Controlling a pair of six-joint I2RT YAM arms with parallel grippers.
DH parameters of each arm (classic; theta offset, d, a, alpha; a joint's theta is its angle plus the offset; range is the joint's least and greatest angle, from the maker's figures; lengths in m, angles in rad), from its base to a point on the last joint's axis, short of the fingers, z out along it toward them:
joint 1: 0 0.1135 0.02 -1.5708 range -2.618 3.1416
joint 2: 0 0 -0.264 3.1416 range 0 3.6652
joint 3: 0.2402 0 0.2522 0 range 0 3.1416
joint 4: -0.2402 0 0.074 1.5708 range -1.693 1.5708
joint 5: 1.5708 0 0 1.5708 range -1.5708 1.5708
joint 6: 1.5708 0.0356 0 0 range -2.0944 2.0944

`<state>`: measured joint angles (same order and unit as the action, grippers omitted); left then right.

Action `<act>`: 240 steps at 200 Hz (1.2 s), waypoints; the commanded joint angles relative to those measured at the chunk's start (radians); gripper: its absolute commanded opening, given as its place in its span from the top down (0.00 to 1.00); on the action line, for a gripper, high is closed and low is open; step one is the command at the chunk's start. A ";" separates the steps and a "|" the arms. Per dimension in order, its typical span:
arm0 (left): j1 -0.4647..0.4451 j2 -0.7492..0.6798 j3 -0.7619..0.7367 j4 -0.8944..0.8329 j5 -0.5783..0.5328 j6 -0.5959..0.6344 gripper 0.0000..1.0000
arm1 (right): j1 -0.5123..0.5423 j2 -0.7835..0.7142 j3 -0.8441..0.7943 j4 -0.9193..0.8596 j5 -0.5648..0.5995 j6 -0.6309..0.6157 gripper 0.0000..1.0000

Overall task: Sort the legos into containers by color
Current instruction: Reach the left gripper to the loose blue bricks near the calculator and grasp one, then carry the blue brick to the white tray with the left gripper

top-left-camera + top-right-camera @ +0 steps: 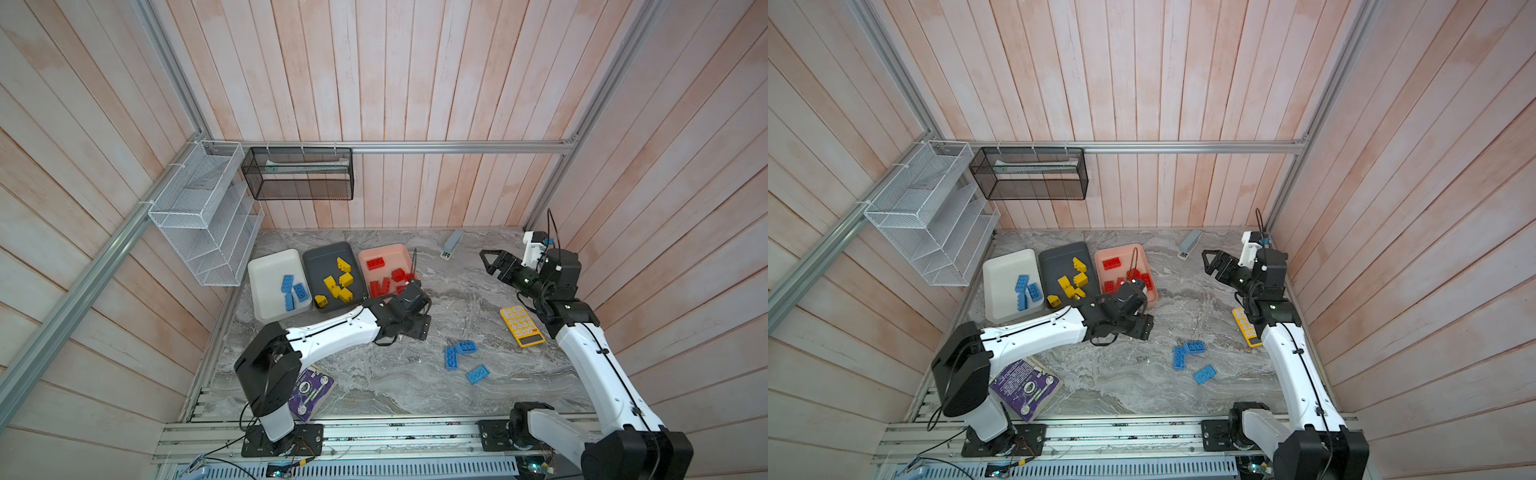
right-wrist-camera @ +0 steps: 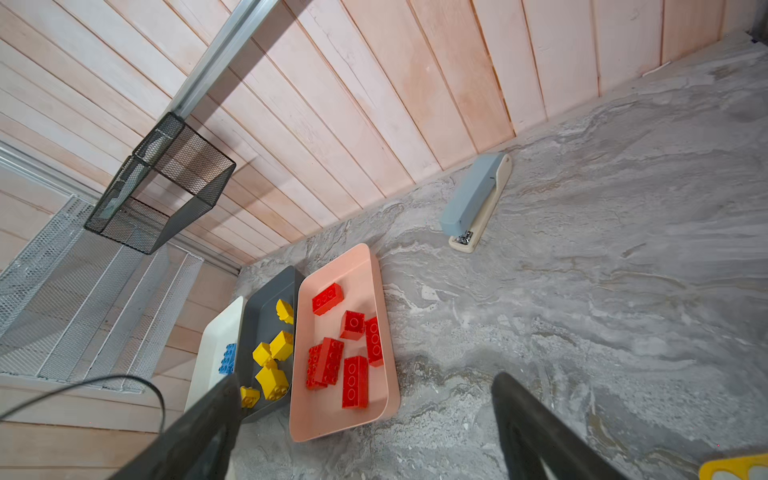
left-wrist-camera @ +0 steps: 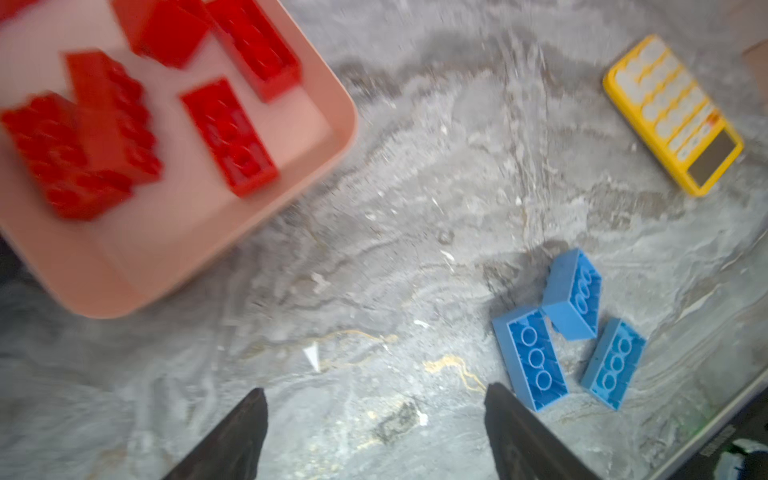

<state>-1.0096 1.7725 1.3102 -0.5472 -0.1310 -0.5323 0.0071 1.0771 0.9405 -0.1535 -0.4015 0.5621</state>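
Three trays stand side by side at the back left: white (image 1: 266, 266) with blue legos (image 1: 293, 289), dark grey (image 1: 320, 257) with yellow legos (image 1: 338, 282), and salmon pink (image 1: 390, 254) with red legos (image 3: 228, 137). Three blue legos (image 1: 451, 357) lie loose on the marble, right of centre. My left gripper (image 3: 376, 415) hangs open and empty over bare marble beside the salmon tray's (image 3: 166, 249) near corner, the loose blue legos (image 3: 532, 357) just off one finger. My right gripper (image 1: 490, 259) is open and empty, raised at the back right.
A yellow calculator (image 1: 521, 326) lies under the right arm. A grey stapler (image 1: 452, 244) sits by the back wall and a purple book (image 1: 309, 390) by the left arm's base. A white wire basket (image 1: 203, 220) and a black one (image 1: 299, 174) hang on the walls.
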 commanded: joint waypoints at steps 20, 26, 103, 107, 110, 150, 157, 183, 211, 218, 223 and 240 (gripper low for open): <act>-0.150 0.166 0.140 -0.039 -0.064 -0.133 0.14 | -0.003 -0.030 -0.002 -0.053 0.035 0.009 0.06; -0.165 0.191 0.159 -0.040 -0.060 -0.138 0.14 | -0.002 -0.032 -0.007 -0.052 0.034 0.009 0.06; -0.199 0.413 0.363 -0.105 -0.042 -0.147 0.23 | -0.003 -0.061 -0.040 -0.031 0.017 -0.003 0.07; -0.198 0.420 0.368 -0.108 -0.041 -0.147 0.25 | -0.001 -0.063 -0.041 -0.031 0.014 -0.003 0.07; -0.198 0.425 0.371 -0.109 -0.040 -0.148 0.27 | -0.003 -0.065 -0.042 -0.029 0.013 -0.002 0.07; -0.197 0.458 0.388 -0.122 -0.034 -0.155 0.47 | -0.002 -0.084 -0.049 -0.023 0.004 -0.002 0.08; -0.196 0.456 0.384 -0.125 -0.037 -0.155 0.51 | -0.001 -0.086 -0.051 -0.021 0.001 -0.003 0.08; -0.180 0.431 0.357 -0.118 -0.030 -0.159 0.67 | -0.001 -0.091 -0.054 -0.012 -0.018 -0.001 0.08; -0.134 0.320 0.276 -0.091 -0.021 -0.158 0.70 | 0.015 -0.080 -0.056 0.017 -0.050 0.004 0.09; -0.119 0.279 0.255 -0.089 -0.026 -0.152 0.70 | 0.031 -0.071 -0.054 0.021 -0.052 0.004 0.09; -0.108 0.247 0.240 -0.087 -0.031 -0.148 0.71 | 0.044 -0.065 -0.053 0.026 -0.051 0.004 0.10; -0.058 0.146 0.195 -0.089 -0.030 -0.130 0.71 | 0.097 -0.038 -0.051 0.054 -0.036 0.007 0.10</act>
<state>-1.1305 2.0804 1.5414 -0.6426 -0.1543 -0.6842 0.0460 1.0088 0.8948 -0.1490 -0.4229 0.5694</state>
